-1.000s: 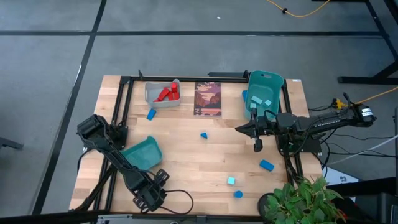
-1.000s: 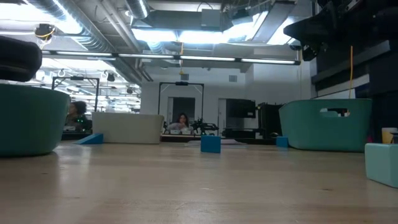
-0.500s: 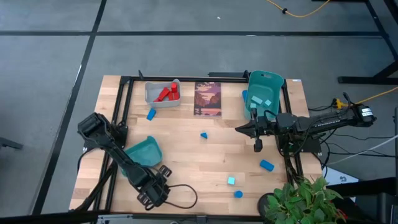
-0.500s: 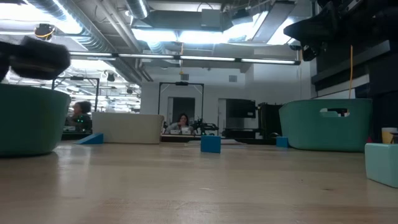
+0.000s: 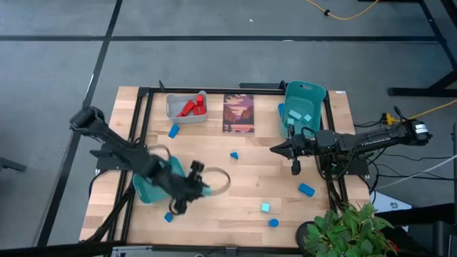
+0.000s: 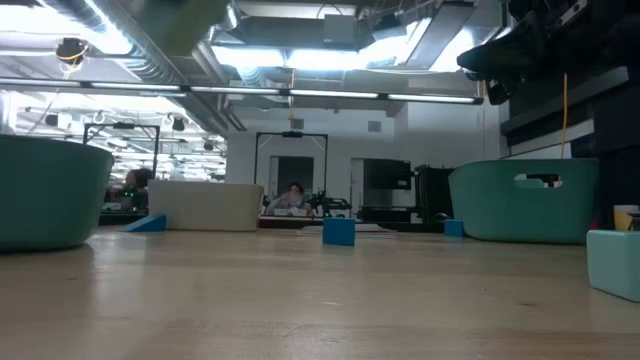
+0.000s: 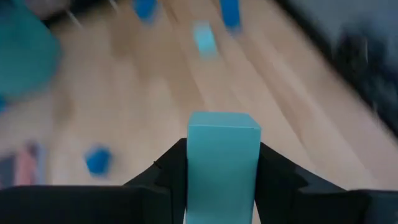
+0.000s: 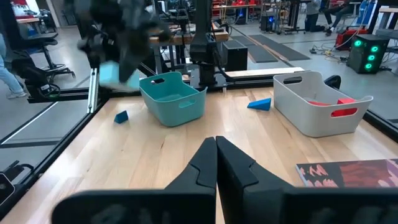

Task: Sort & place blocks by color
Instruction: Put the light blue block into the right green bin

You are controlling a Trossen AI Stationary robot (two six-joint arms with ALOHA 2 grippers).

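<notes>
The step in hand is the carrying of a picked block to its bin. The left gripper [image 7: 222, 163] is closed on a light cyan block [image 7: 222, 155], which stands upright between its fingers; in the high view this gripper [image 5: 191, 184] hangs over the table [image 5: 235, 178] near the front left, just beside the near teal bin [image 5: 153, 187]. The right gripper [image 8: 216, 149], fingers pressed together on nothing, waits at the right side of the table in front of the far teal bin [image 5: 302, 107], which already holds light cyan blocks. The grey bin [image 5: 187, 107] at the far left holds red blocks. Loose blocks remain: blue ones by the grey bin, at the table centre [image 5: 233, 154], at the near left edge and at the near right [image 5: 306, 189], and a cyan one at near centre [image 5: 265, 207] (sorting is judged well short of complete). The next move, in my judgement, calls for bringing the held block over a bin of matching colour and opening the fingers only once it is inside the rim; which teal bin is meant for cyan cannot be settled from the near bin, whose contents are hidden.
</notes>
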